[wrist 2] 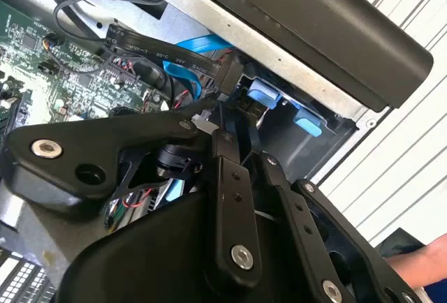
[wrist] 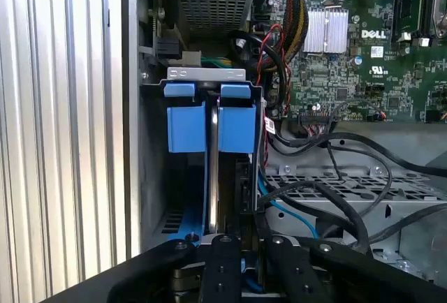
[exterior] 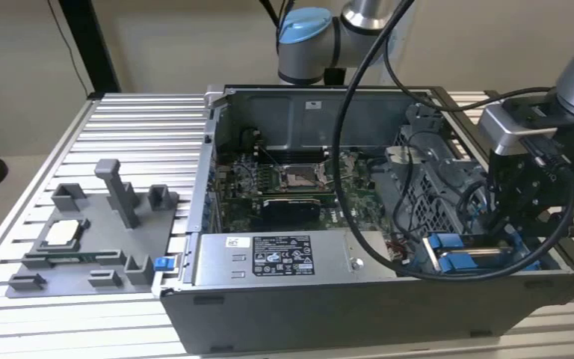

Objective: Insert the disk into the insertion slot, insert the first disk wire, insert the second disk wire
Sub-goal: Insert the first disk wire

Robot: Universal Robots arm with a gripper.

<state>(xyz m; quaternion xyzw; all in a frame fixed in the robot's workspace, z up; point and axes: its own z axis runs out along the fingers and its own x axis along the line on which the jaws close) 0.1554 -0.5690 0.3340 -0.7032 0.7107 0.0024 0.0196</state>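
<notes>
The disk [wrist: 213, 170] sits on edge inside the insertion slot [wrist: 206, 74], its silver side flanked by blue carrier tabs [wrist: 187, 128]. In the exterior view the blue carrier [exterior: 457, 258] lies in the bay at the case's near corner on the exterior view's right. My gripper [exterior: 507, 224] hangs just over that bay. In both wrist views the gripper [wrist: 241, 237] [wrist 2: 241, 125] points at the disk's end. Its fingers [wrist 2: 227, 163] are close together on a dark plug. A flat black disk wire [wrist 2: 160, 55] runs to that plug, and a blue wire [wrist 2: 202, 45] lies behind it.
The open computer case [exterior: 367, 307] stands on a ribbed metal table [exterior: 137, 120]. It holds the motherboard [exterior: 287, 179], a labelled power supply [exterior: 277, 258] and loose black cables [wrist: 335, 191]. A grey fixture tray [exterior: 87, 239] lies to the exterior view's left. A person's hand [wrist 2: 426, 261] is beside the case.
</notes>
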